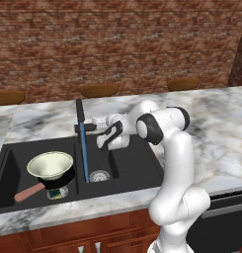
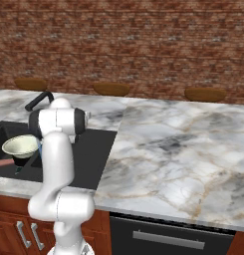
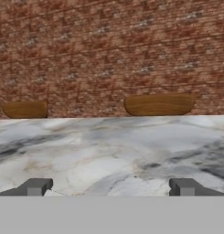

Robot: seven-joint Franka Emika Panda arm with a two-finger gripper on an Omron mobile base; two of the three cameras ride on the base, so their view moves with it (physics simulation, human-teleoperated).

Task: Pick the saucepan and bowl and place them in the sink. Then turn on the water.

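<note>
looking at this, the job seems basically wrapped up: the bowl point(image 1: 50, 164) sits nested in the pan point(image 1: 53, 179), and both are down in the left basin of the sink point(image 1: 137, 170), with the pan's pink handle sticking out toward the front left. the water point(image 1: 84, 150) is running, a thin blue stream dropping straight from the faucet point(image 1: 80, 116) into the right basin, just beside the divider. the gripper point(image 1: 106, 137) hangs just right of that stream, over the back of the right basin, fingers spread wide and pinching nothing; in the hand view the two tips point(image 3: 36, 186) stand well apart and point out across the marble counter point(image 3: 111, 146) toward the brick wall point(image 3: 111, 50). so the key relation: faucet and stream lie just to the left of the hand, near but not touching as far as i can tell, and the stream's long axis is vertical. if anything's left to do, i'd guess it's just backing the arm away without clipping the faucet. counts: one pan, one bowl, one sink with two basins, one faucet, one stream, one arm, and three wooden stools point(image 1: 99, 90) behind the counter.
</note>
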